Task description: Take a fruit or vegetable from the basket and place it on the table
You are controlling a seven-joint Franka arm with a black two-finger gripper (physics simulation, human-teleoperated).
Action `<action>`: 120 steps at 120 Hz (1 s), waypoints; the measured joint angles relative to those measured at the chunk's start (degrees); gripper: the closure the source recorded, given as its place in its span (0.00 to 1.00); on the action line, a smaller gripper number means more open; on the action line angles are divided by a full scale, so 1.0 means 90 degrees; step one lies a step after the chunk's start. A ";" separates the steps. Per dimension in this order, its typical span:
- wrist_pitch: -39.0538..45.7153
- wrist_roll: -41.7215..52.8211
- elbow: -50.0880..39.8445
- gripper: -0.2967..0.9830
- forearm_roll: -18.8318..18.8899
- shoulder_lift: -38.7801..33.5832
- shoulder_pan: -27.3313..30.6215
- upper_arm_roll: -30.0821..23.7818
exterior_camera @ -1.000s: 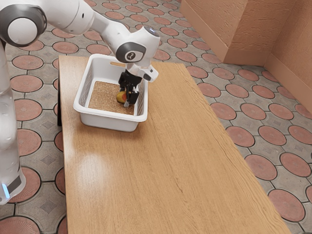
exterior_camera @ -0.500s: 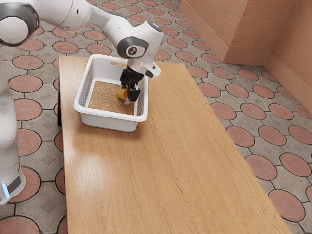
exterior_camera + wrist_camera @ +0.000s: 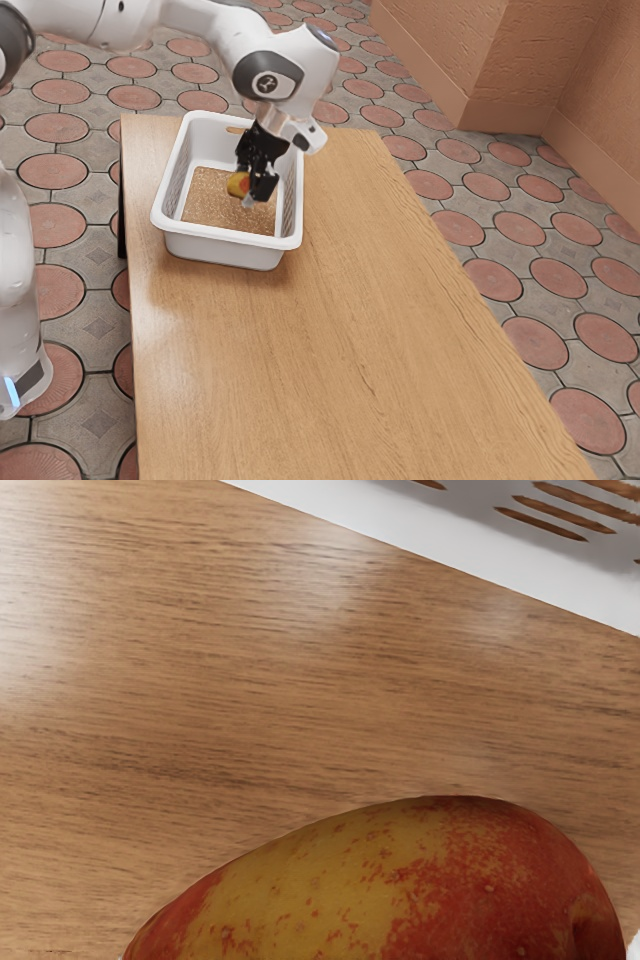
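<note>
In the exterior view my black gripper points down inside the white basket, shut on a red and yellow mango. The fruit hangs above the basket's brown bottom, and the fingers partly cover it. The wrist view has the same mango large at its lower edge, with its yellow middle and red ends exposed. Beyond it is a brown wood-grained surface.
The basket's white slotted wall stands beyond the mango in the wrist view. The basket sits at the far end of the wooden table, whose surface stretches toward the exterior view's bottom and right.
My gripper has risen from near the basket's bottom, carrying the mango up and slightly toward the exterior view's left. The basket has stayed in place.
</note>
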 joint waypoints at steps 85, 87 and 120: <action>-0.0947 -0.0467 0.2003 0.48 -0.0300 0.0831 -0.0016 -0.1695; -0.0946 -0.0481 0.2050 0.48 -0.0307 0.0877 -0.0023 -0.1734; -0.0776 -0.0730 0.2371 0.48 -0.0400 0.1290 -0.0020 -0.2303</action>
